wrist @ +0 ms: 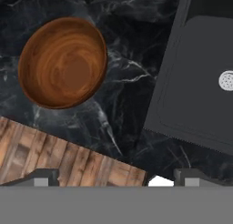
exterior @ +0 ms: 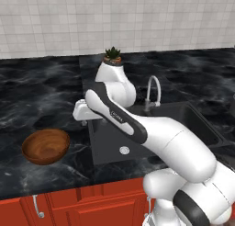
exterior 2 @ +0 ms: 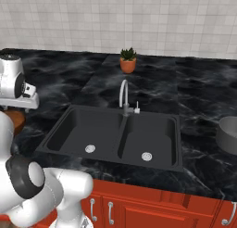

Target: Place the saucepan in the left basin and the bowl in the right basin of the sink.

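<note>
Bowl (exterior: 46, 146): reddish-brown wood, upright, hollow up. Stands on the black marbled worktop (exterior: 41, 96) left of the sink (exterior 2: 115, 136), near the front edge, apart from the sink rim. In the hand view the bowl (wrist: 63, 63) lies upper left, with the sink's left wall to its right across a strip of bare worktop.

Saucepan (exterior 2: 227, 134): grey metal, on the worktop right of the sink, cut by the right edge of the right base view; handle cannot be made out.

Sink: matte black, two compartments with a divider. Left basin (exterior 2: 81, 132) the wider, round silver drain near its front; right basin (exterior 2: 150, 139) the narrower, likewise with a drain. Neither basin holds anything. Curved silver faucet (exterior 2: 123, 96) at the back, over the divider.

Hand (wrist: 113, 177): fingers spread wide, holding nothing, two dark tips at the bottom of the hand view. It hangs above the worktop between bowl and sink, touching neither. In the left base view the hand (exterior: 84, 112) sits at the sink's left edge, above and to the right of the bowl.

Plant pot (exterior 2: 127, 61): small terracotta, green leaves, on the worktop behind the sink near the tiled wall (exterior 2: 139, 18).

Cabinets (exterior 2: 152, 208): red fronts with silver handles below the worktop.

Floor (wrist: 59, 159): wooden boards, seen lower left in the hand view.
</note>
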Controlling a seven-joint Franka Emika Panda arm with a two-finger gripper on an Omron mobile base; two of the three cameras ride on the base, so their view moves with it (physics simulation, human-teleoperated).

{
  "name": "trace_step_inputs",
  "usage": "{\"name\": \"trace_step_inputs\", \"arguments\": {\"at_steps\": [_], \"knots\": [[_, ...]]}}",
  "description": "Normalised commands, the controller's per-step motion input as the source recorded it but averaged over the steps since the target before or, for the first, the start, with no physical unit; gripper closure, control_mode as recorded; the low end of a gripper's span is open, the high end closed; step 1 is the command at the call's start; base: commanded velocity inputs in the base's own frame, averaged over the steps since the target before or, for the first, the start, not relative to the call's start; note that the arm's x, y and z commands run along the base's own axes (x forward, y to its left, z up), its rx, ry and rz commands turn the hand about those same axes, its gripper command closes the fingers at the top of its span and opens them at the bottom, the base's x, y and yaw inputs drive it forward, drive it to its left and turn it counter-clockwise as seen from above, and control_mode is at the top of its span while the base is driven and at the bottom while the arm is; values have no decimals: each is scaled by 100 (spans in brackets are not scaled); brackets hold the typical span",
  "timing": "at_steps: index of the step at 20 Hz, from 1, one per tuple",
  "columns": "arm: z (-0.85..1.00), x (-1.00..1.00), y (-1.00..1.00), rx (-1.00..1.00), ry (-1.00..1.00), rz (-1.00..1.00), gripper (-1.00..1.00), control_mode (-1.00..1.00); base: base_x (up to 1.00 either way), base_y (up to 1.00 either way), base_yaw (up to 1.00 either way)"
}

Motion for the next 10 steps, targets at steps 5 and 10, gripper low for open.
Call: {"name": "trace_step_inputs", "arguments": {"at_steps": [5,10], "knots": [[-27,10,29,2,7,9,-100,-100,0,0,0],[-26,18,27,0,9,5,-100,-100,0,0,0]]}}
